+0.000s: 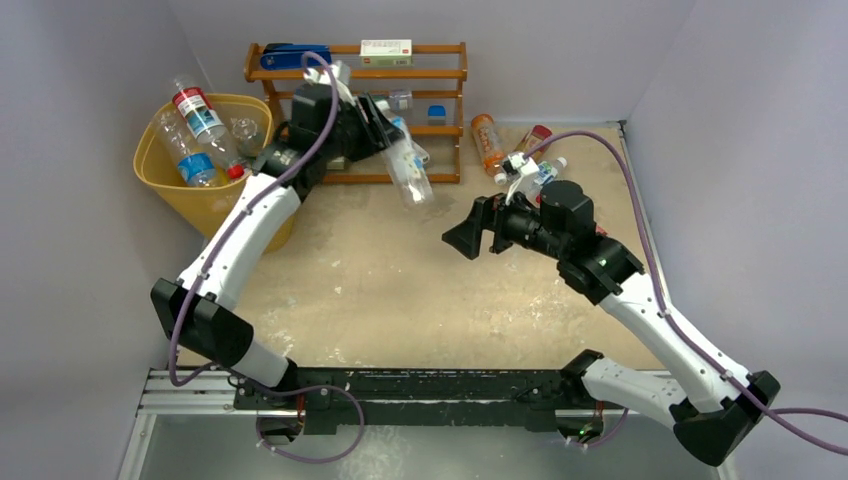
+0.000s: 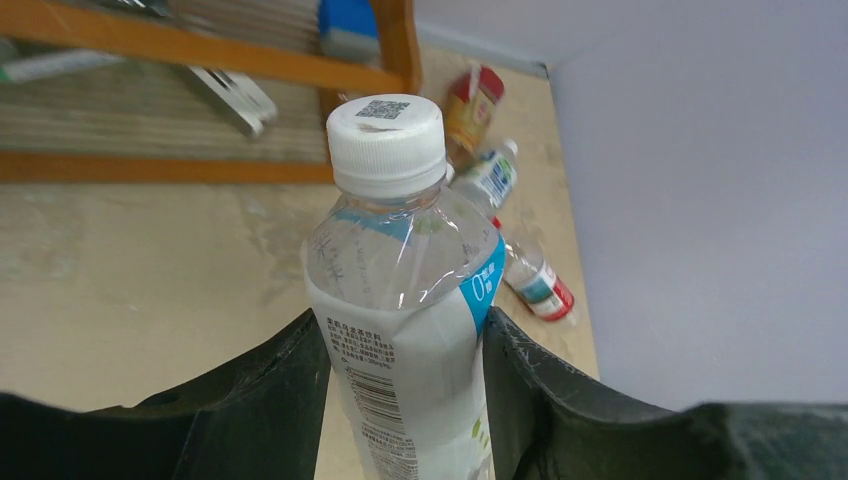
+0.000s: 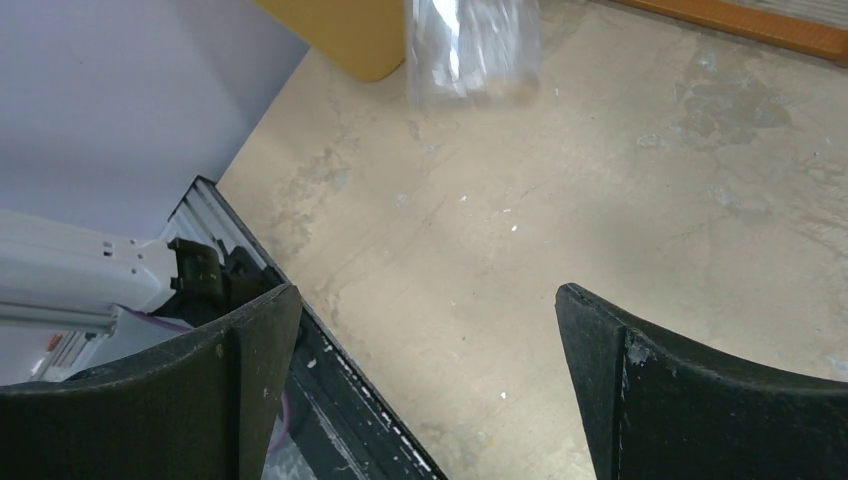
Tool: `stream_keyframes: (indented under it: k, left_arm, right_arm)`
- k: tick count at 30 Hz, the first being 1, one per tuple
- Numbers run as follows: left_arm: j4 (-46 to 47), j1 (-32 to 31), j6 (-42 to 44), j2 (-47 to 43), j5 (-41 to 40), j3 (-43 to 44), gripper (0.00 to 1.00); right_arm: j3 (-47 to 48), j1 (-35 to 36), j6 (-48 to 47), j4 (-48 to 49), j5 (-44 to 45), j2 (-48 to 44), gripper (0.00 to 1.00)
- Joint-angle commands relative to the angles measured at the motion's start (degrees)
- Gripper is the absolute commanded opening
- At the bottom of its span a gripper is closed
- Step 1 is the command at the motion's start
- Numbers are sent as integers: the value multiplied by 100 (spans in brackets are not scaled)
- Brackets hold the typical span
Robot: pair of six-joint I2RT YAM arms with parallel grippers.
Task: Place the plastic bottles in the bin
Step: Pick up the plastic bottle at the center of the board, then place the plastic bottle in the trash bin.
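— The bottle (image 2: 400, 260)?
— Pinched at its waist in my left hand (image 2: 400, 345), above the table's (image 1: 400, 290) far edge, so it can swing over the bin (image 1: 175, 195) (far-left corner). My right hand (image 3: 425, 295) gapes wide, empty.

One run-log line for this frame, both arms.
left jaws: shut on clear white-capped plastic bottle | right jaws: open, empty | yellow plastic bin: other bottles inside

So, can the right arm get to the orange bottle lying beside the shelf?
Probably yes. The right gripper is open and empty, and the orange bottle lies in the open just beyond it; the gripper must turn toward it.
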Motion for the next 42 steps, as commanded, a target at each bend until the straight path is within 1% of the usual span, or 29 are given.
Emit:
stream_keyframes:
  k: [1,9,12,17,19,23,27,34,38,42]
  left_arm:
    - [-618,546,726,18,-249,1049,32]
    - [-1312,1767,1348,181,-1008,2347,34]
    - [-1593,2510,1530,295,-918,2891,35]
    - [-2039,3822,1729,611,-578,3612,35]
    - [-2105,4171,1785,672,-590,3725,35]
    - [-2068,4756,1875,689,-650,3674,35]
    - [-2045,4923,2214,689,-1187,3571,35]
    - [-1935,4925,2613,758,-2014,3384,34]
    - [-1488,4925,2752,553,-2311,2573,33]
    - [-842,4913,2659,373,-2057,1585,33]
  right_arm:
    - [94,20,39,-195,-27,-216,100]
    - [-219,15,113,-197,-259,-79,100]
    - [-129,17,133,-329,-283,17,100]
    - [-154,17,211,-284,-329,40,100]
    - [-237,19,270,-212,-392,43,100]
    - [-281,17,303,-155,-515,153,100]
    - [-170,15,251,-205,-556,271,100]
    - [-119,55,315,-22,-722,549,100]
    - [-82,94,314,25,-736,671,100]
    - [-41,125,326,71,-771,777,100]
